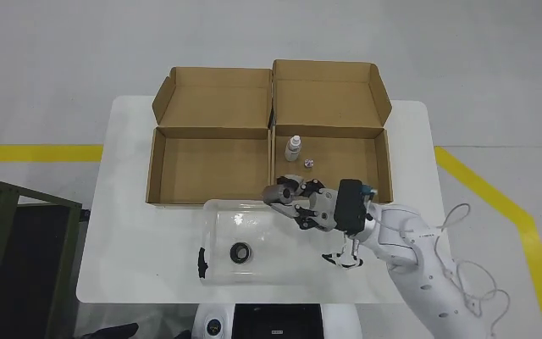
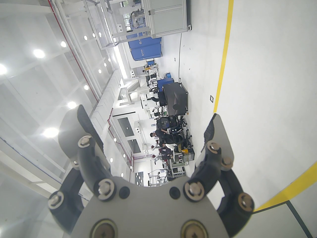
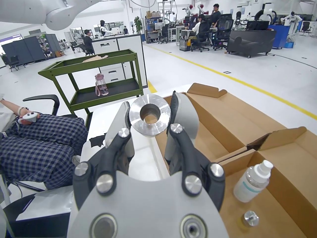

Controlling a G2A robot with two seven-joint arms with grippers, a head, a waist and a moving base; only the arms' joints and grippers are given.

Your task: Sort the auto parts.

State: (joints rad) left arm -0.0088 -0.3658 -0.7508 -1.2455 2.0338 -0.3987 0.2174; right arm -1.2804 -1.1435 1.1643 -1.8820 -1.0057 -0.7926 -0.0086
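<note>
The right gripper (image 3: 150, 107) clamps a metal ring (image 3: 150, 118) by its rim, above the near wall where the left box (image 1: 212, 169) meets the right box (image 1: 351, 165). Release here risks the ring striking that wall and entering the wrong box. The left gripper (image 2: 148, 115) stands apart, empty.

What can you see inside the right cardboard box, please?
A white spray bottle and a small round metal part; the right tool, gripping a metal ring, hides the near left corner.
</note>
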